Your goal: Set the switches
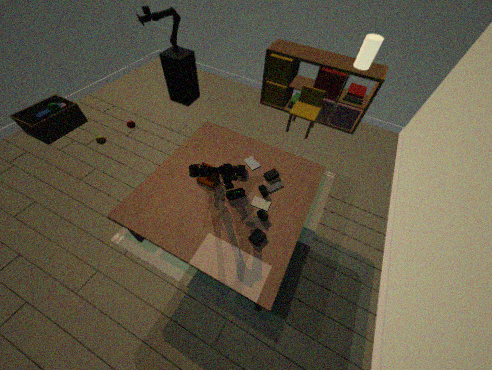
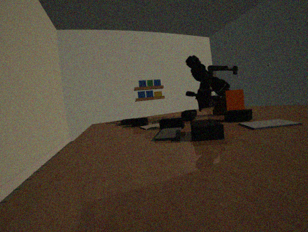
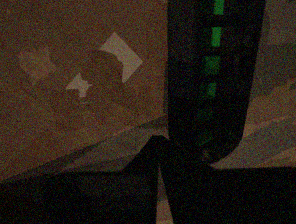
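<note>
The dark grey controller unit [image 3: 215,75] fills the right of the wrist view, sitting top up with its row of rocker switches running away from me. Several of them show bright green ends. It is dark, so I cannot read each switch's position. In the top view the unit [image 1: 237,195] lies among the parts at the table's middle. My gripper [image 3: 157,140] is shut and empty. Its tips are low over the table, just left of the unit's near rounded end. The arm [image 2: 205,84] bends down over the parts. The underside label is hidden.
Other dark modules [image 1: 271,175] [image 2: 207,130] and white cards [image 1: 252,162] [image 1: 261,202] lie scattered around the unit. An orange box [image 2: 235,100] stands beside the arm. A flat grey plate [image 2: 270,123] lies to the right. The brown table [image 1: 165,210] ends near the front.
</note>
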You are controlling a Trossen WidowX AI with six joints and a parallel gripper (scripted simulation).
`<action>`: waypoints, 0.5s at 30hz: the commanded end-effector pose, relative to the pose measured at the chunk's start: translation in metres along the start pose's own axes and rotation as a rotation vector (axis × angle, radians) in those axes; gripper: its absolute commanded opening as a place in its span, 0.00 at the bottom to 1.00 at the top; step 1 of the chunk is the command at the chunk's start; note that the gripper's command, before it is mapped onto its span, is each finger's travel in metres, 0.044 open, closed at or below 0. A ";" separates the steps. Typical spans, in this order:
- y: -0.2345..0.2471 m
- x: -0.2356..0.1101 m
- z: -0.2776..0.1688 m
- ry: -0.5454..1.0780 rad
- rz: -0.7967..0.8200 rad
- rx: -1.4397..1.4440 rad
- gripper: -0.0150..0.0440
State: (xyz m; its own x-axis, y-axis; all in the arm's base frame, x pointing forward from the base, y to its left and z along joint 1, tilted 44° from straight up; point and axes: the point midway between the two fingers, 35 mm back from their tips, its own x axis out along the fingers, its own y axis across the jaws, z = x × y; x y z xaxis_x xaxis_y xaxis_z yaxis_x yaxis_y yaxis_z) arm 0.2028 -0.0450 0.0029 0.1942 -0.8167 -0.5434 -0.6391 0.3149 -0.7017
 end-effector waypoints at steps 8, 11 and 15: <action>0.004 0.017 -0.002 -0.006 -0.002 -0.031 0.25; 0.005 0.022 -0.002 -0.007 -0.003 -0.037 0.25; 0.006 0.028 -0.004 -0.008 -0.005 -0.047 0.25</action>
State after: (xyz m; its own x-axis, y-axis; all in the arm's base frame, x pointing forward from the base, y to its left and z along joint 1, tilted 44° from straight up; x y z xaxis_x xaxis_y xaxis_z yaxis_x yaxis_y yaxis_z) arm 0.2034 -0.0625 -0.0112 0.2042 -0.8111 -0.5482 -0.6609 0.2989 -0.6884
